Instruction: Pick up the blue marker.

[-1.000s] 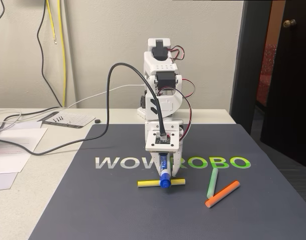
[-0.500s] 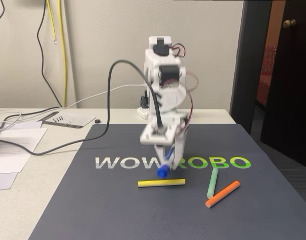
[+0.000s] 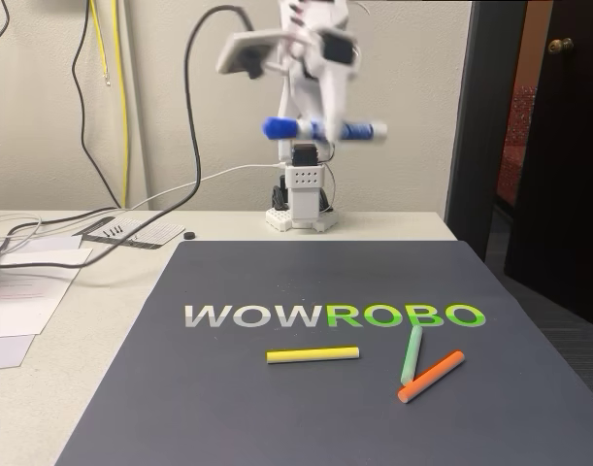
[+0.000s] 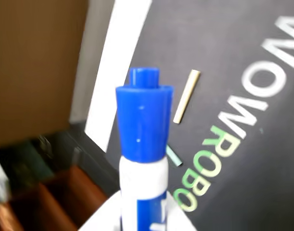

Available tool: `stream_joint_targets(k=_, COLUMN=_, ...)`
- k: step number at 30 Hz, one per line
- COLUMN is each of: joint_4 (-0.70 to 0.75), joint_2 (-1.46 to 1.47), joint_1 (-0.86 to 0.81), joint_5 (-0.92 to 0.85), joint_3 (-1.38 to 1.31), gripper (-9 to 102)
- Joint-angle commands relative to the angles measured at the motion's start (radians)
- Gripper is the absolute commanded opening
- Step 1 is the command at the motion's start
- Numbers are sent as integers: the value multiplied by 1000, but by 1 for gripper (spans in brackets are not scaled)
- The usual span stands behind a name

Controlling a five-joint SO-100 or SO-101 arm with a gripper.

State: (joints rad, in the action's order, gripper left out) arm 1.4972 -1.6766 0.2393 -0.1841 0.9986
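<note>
- The white plastic hand (image 3: 327,124) is high in the air in the fixed view, up near the top of the frame and a bit blurred, with its fingers closed around the middle of the short thick blue marker (image 3: 322,129) with the white barrel and rounded blue cap.
- The marker lies roughly level in that grip, its blue cap pointing to the left of the fixed view and its tail end sticking out to the right.
- In the wrist view the blue cap (image 4: 144,119) stands up large in the middle of the picture, the white and blue barrel running down from it between white parts of the hand at the bottom edge.
- Far beneath, the dark grey mat (image 3: 228,408) with the big printed lettering lies flat on the pale surface (image 3: 44,388), and nothing of the marker touches it.
- Left lying on the mat are the thin yellow stick (image 3: 312,354), and to its right in the fixed view the thin pale green stick (image 3: 411,354) and the thin orange stick (image 3: 431,377), the last two meeting near their lower ends.
- Off the mat, loose white papers (image 3: 24,291) and a black cable (image 3: 194,116) sit to the left.
- To my eye the pick-up is as good as done: marker gripped, lifted well clear, the other sticks not taken. All that seems left is keeping the hold steady.
</note>
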Motion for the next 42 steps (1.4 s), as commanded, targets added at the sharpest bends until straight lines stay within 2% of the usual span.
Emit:
stream_joint_targets(k=1, joint_4=54, joint_2=-98, joint_1=-38, joint_5=141, joint_3=-15, gripper=0)
stream_joint_targets(k=4, joint_4=61, joint_2=-184, joint_1=-64, joint_5=209, joint_3=41, gripper=0)
stream_joint_targets(k=9, joint_4=-196, joint_2=-575, joint_1=-60, joint_5=244, joint_3=538, gripper=0)
stream_joint_targets(k=20, joint_4=-474, joint_2=-911, joint_1=-38, joint_5=146, joint_3=1037, gripper=0)
stream_joint_targets(k=42, joint_4=-503, joint_2=-931, joint_1=-17, joint_5=138, joint_3=1074, gripper=0)
